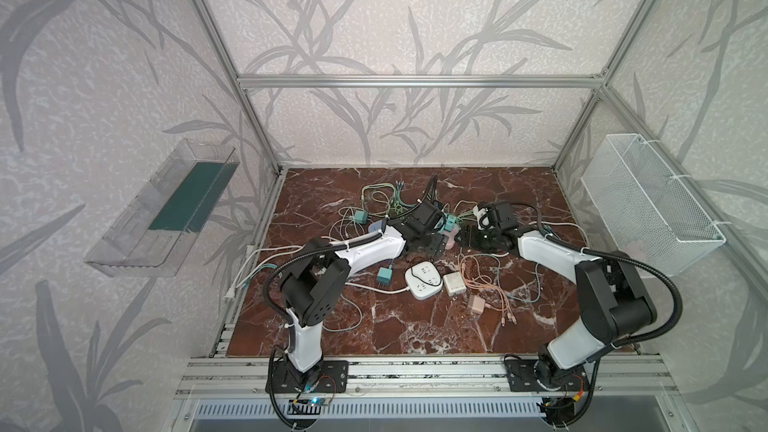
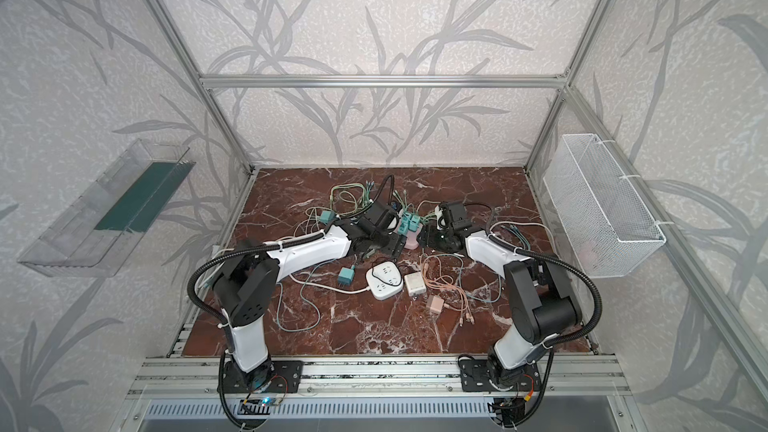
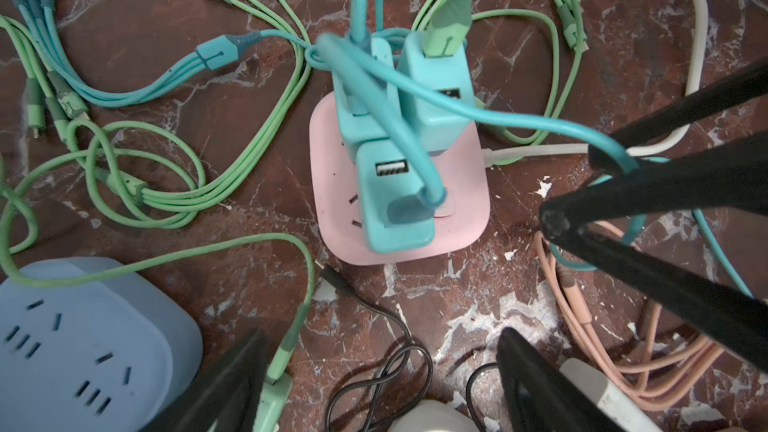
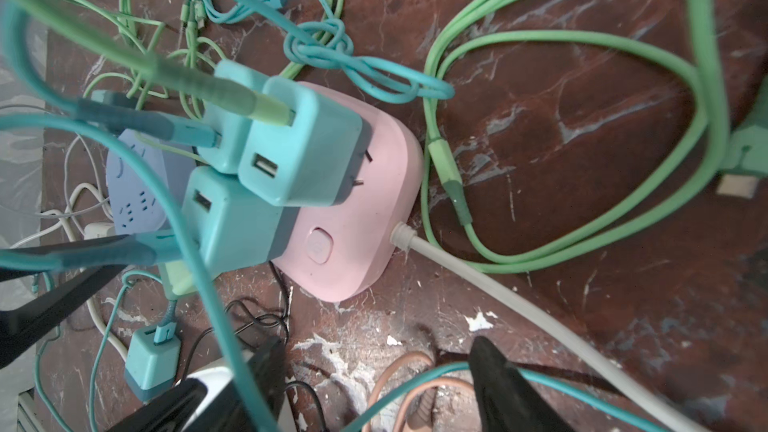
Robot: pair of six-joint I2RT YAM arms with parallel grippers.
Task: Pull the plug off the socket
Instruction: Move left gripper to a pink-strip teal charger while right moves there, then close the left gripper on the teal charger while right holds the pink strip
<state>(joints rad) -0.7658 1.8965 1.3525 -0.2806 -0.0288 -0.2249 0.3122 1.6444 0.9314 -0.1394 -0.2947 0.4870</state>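
A pink socket (image 1: 452, 241) (image 2: 412, 243) (image 3: 469, 218) (image 4: 365, 209) lies mid-table with three teal plugs (image 1: 449, 223) (image 2: 409, 223) (image 3: 395, 205) (image 4: 303, 147) standing in it, cables rising from them. My left gripper (image 1: 435, 248) (image 2: 395, 246) (image 3: 378, 355) hovers just left of the socket, open, with a black cord on the marble between its fingers. My right gripper (image 1: 461, 238) (image 2: 424, 238) (image 4: 374, 355) sits just right of the socket, open. A teal cable drapes across its fingers (image 3: 665, 189), ungripped.
A blue socket (image 3: 83, 347) lies beside the left gripper. In front lie a white socket (image 1: 423, 280), a white charger (image 1: 455, 283), a pink charger (image 1: 476, 304) and loose teal plugs (image 1: 384, 276). Green, teal and peach cables tangle all around. A wire basket (image 1: 648, 209) hangs on the right wall and a clear tray (image 1: 166, 209) on the left.
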